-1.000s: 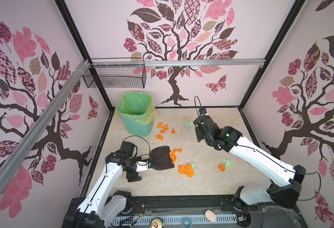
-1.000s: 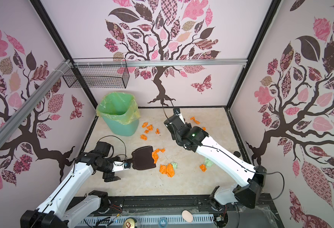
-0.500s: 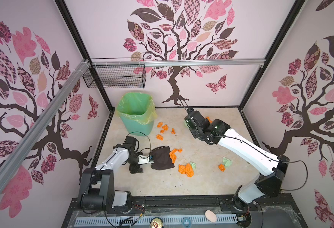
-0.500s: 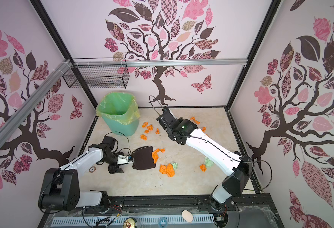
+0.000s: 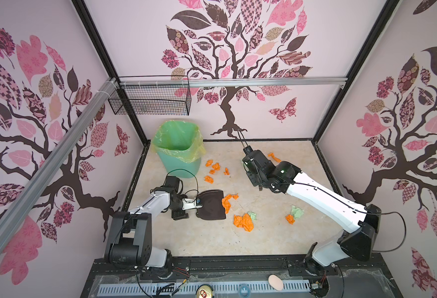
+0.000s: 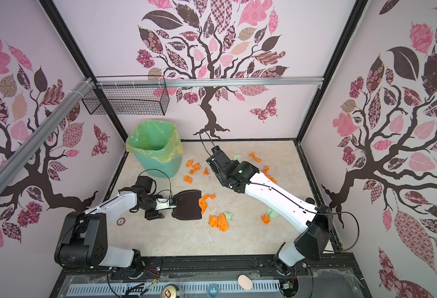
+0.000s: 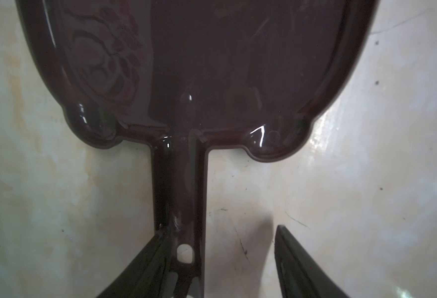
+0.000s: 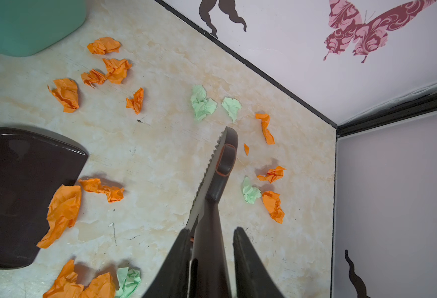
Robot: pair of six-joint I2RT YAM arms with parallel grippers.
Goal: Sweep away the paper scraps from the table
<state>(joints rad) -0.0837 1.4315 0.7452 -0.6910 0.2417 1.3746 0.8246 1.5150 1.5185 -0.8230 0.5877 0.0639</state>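
Observation:
Orange and pale green paper scraps lie on the beige table [image 5: 264, 240]: a cluster by the bin [image 5: 212, 166] [image 8: 65, 94], one at the dustpan's mouth [image 5: 227, 202] [image 8: 62, 211], a pile [image 5: 243, 222], and green ones near the back [image 8: 202, 103]. The dark brown dustpan [image 5: 211, 207] [image 6: 187, 207] lies flat. My left gripper [image 7: 220, 229] [image 5: 195, 202] is open around its handle [image 7: 178, 185]; one finger touches it and the other stands apart. My right gripper [image 8: 211, 229] [image 5: 253, 167] is shut on a dark toothed sweeping tool [image 8: 220, 165] that points at the back scraps.
A teal bin with a green liner [image 5: 178, 152] [image 6: 155, 152] stands at the back left. A wire basket [image 5: 150, 102] hangs on the wall above it. A small brown disc [image 6: 120, 221] lies near the left arm. Pink walls close three sides.
My right gripper has shifted only slightly with its tool. The left arm's elbow has moved toward the back and right while its gripper stays at the dustpan handle.

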